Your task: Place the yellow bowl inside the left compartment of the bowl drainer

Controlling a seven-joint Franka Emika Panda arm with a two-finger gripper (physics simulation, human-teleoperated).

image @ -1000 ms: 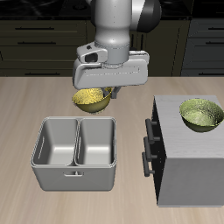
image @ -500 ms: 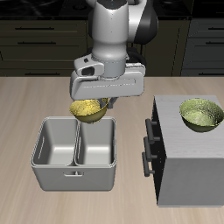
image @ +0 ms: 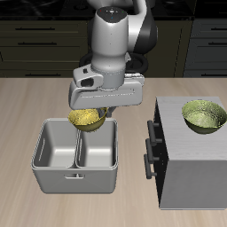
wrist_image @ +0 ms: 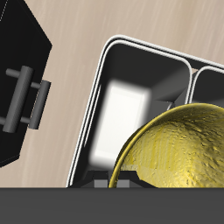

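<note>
The bowl drainer (image: 77, 156) is sitting near the table's (image: 27, 106) front edge, both of its deep compartments bare inside. Above its back rim, about over the middle wall, the gripper (image: 91, 113) is carrying the yellow bowl (image: 85, 118), its fingers clamped on the bowl's rim (the fingertips themselves are mostly hidden behind the bowl and the wrist housing). The bowl is hanging clear of the tub, tilted, and not yet over one compartment alone.

In the wrist view the yellow bowl (wrist_image: 179, 149) is filling much of the frame, with the bowl drainer (wrist_image: 105, 79) below it and a dark cabinet handle (wrist_image: 24, 96) beyond.

Farther along, the grey cabinet (image: 191, 164) is standing at the table's front corner, a larger yellow-green bowl (image: 204, 116) resting on its top.

To do this step well, the arm probably needs to slide the bowl sideways until it is centred over the left compartment, clear of the middle wall, then lower it steadily below the rim before the fingers part, since the bowl looks nearly as wide as the compartment.
</note>
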